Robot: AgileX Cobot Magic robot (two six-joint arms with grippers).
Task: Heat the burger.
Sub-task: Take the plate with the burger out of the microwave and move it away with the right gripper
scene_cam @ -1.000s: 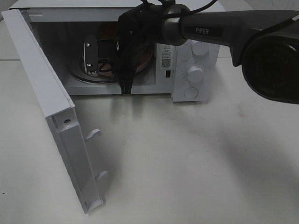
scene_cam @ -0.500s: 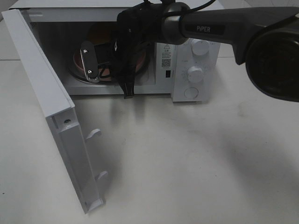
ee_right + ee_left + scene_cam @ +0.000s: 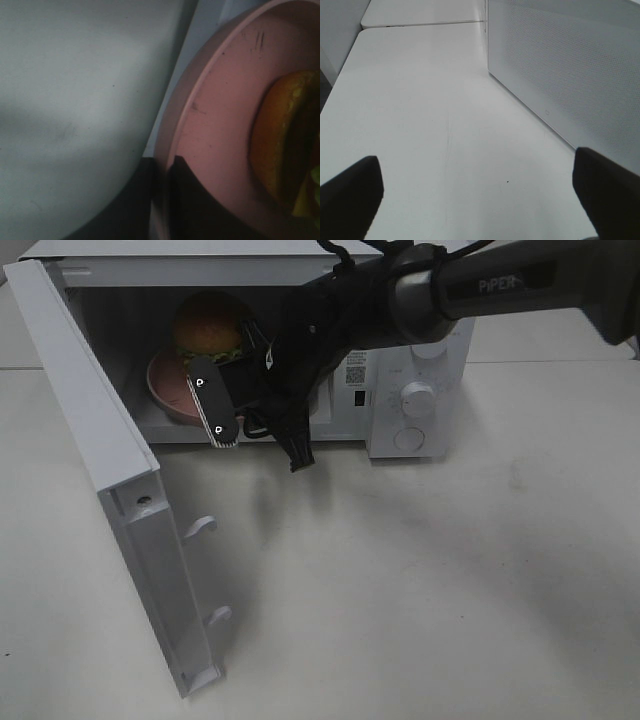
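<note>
Already the burger (image 3: 212,325) is seen on the pink plate (image 3: 165,380) inside the microwave (image 3: 420,350), whose door (image 3: 100,460) is swung wide. The plate's rim is pinched between the nearly closed jaws of the right gripper (image 3: 161,172). The left gripper (image 3: 480,195) is spread wide, nothing held, beside the oven wall. Left, by judgement: plate released, arm withdrawn, door shut, heating started.

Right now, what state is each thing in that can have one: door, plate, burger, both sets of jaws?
Microwave door: open wide.
Plate: tilted, inside the microwave, rim pinched by the right gripper.
Burger: on the plate.
Right gripper: jaws shut on the plate rim.
Left gripper: jaws open, empty, over the table.
</note>
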